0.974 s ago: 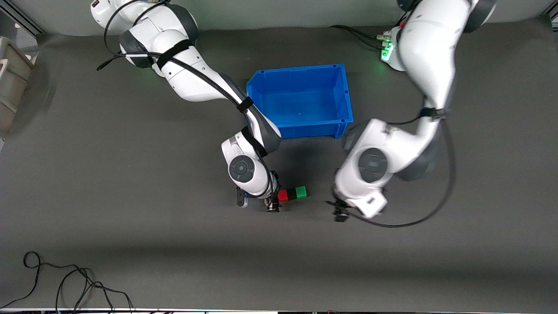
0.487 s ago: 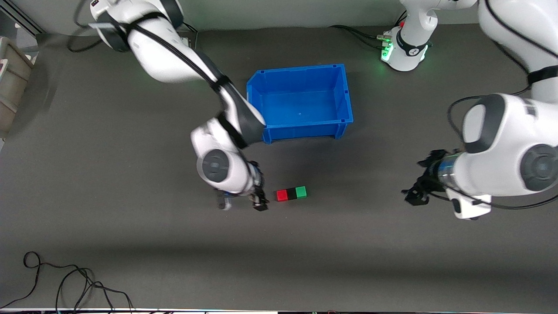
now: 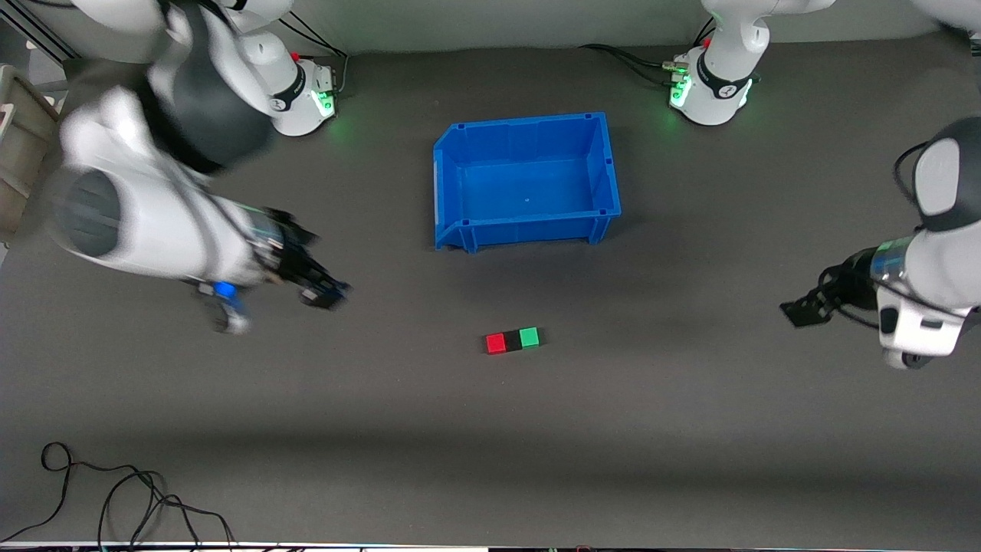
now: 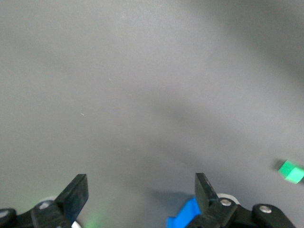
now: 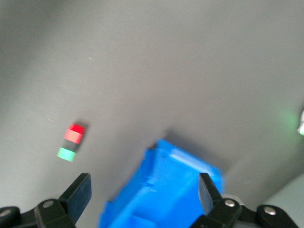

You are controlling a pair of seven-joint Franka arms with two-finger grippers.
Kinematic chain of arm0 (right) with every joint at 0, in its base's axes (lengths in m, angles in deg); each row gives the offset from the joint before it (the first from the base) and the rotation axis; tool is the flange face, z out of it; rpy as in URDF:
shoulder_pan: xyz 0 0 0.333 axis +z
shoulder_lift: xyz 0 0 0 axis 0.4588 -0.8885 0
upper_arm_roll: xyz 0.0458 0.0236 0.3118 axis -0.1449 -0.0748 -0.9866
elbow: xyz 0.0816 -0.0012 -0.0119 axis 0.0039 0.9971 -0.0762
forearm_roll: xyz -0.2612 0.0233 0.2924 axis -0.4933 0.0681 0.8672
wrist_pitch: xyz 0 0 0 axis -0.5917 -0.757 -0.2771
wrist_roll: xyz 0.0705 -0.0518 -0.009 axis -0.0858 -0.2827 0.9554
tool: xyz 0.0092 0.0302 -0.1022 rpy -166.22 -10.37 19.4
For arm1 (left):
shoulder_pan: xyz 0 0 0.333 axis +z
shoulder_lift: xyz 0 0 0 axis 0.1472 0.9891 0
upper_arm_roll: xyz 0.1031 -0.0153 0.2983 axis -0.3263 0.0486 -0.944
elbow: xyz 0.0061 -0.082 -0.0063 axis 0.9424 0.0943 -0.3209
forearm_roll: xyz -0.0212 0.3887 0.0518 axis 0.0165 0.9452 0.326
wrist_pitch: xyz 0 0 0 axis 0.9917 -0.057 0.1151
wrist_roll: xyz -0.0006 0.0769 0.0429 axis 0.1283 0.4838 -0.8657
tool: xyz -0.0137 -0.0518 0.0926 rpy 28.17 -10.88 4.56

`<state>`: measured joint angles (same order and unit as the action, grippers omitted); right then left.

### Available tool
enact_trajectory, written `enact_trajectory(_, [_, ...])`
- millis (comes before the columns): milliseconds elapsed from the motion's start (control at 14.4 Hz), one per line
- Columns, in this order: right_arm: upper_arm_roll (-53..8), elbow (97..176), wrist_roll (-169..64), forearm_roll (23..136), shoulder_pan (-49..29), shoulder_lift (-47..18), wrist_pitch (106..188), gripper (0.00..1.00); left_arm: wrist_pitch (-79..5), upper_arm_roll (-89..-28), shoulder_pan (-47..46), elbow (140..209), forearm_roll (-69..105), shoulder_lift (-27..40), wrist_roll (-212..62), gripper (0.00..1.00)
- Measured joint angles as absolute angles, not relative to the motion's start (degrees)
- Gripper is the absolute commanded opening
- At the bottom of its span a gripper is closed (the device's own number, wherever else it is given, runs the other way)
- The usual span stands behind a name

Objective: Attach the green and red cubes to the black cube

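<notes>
3 cubes sit joined in 1 row nearer the front camera than the blue bin (image 3: 527,178): red cube (image 3: 496,343), black cube (image 3: 513,341), green cube (image 3: 529,337). Left gripper (image 3: 801,310) and right gripper (image 3: 322,291), both spread and empty, hang well apart from it.

The right arm (image 3: 146,222) is smeared by motion blur in the front view, its upper links cut off by the top edge. The left arm (image 3: 939,230) runs off the edge at its end of the table. Between the red cube (image 3: 496,343) and green cube (image 3: 529,337), the black cube (image 3: 513,341) barely stands out from the dark mat. In the right wrist view, all 3 cubes are blurred and the blue bin (image 5: 166,190) is cut off.
</notes>
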<state>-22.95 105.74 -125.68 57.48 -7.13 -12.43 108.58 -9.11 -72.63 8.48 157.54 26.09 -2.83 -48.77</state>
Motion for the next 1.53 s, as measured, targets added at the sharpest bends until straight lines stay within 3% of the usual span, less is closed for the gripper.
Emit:
enact_trajectory(209, [-21.2, 110.2, -107.4, 52.6, -8.3, -5.7, 102.1, 1.00, -8.5, -72.7, 10.7, 162.5, 26.9, -8.4, -55.2, 1.00])
enact_trajectory(626, [-11.2, 116.6, -76.4, 49.8, -8.3, 0.8, 101.4, 1.00, -7.0, -72.6, 11.5, 173.6, 29.6, -20.0, -67.1, 1.00])
enact_trajectory(835, [-8.5, 117.0, -68.9, 49.7, -8.4, 0.9, 104.2, 1.00, -4.9, -73.8, 12.8, 173.8, 29.9, -21.9, -71.3, 1.00])
enact_trajectory(1530, [-9.6, 125.7, -64.0, 46.8, -9.8, 6.4, 114.8, 1.00, -11.5, -73.5, 12.5, 170.5, 24.6, -20.6, -78.0, 1.00])
